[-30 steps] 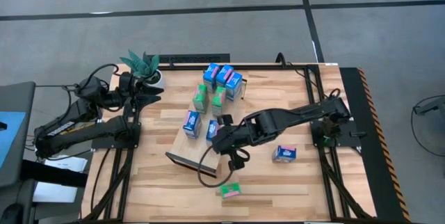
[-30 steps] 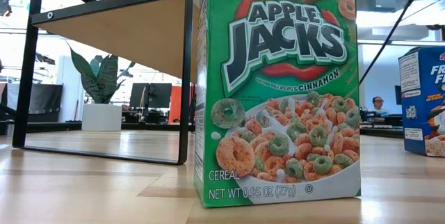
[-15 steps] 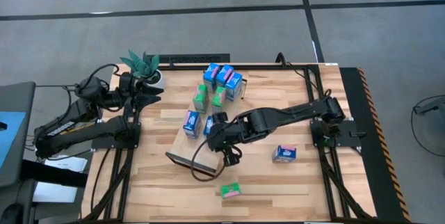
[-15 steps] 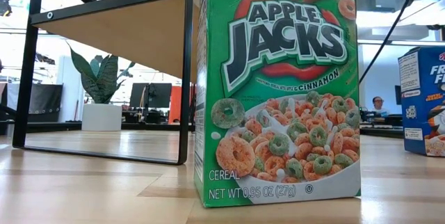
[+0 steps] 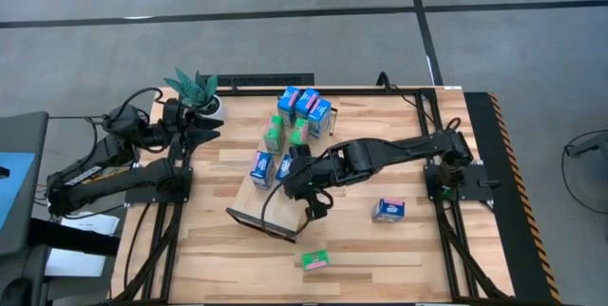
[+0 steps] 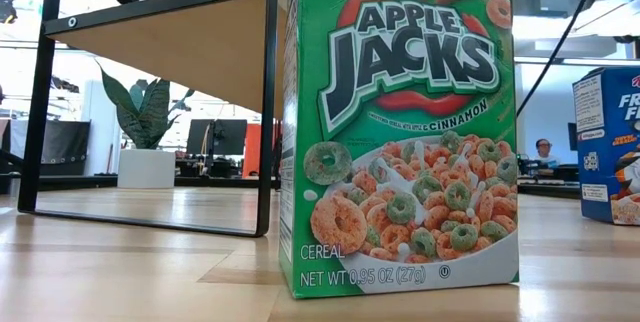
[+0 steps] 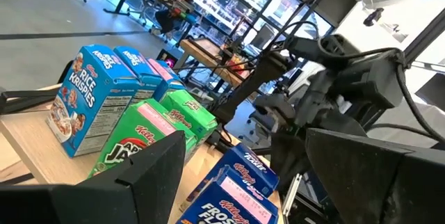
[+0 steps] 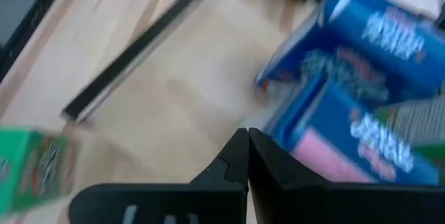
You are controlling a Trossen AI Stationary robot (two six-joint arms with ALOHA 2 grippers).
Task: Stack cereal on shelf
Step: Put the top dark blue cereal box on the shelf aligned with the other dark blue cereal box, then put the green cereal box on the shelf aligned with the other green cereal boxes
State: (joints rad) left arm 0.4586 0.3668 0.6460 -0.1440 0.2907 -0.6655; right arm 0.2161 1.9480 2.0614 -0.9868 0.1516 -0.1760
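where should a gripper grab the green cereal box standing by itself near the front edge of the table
Grip the green box across its short width, coming straight down from above. In the high view it stands upright on the table with open wood all around it, so both long edges look free for the fingers. The right gripper, fingers closed, is nearest, over the shelf.

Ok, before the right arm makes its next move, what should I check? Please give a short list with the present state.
1. Right gripper ready to pick: not ok, fingers shut on nothing.
2. Left gripper out of the way: ok, waiting at the table's left edge.
3. All cereal on the shelf: not ok; green carton and blue carton are on the table.
4. Free place on the shelf: cannot tell, the right arm covers it.
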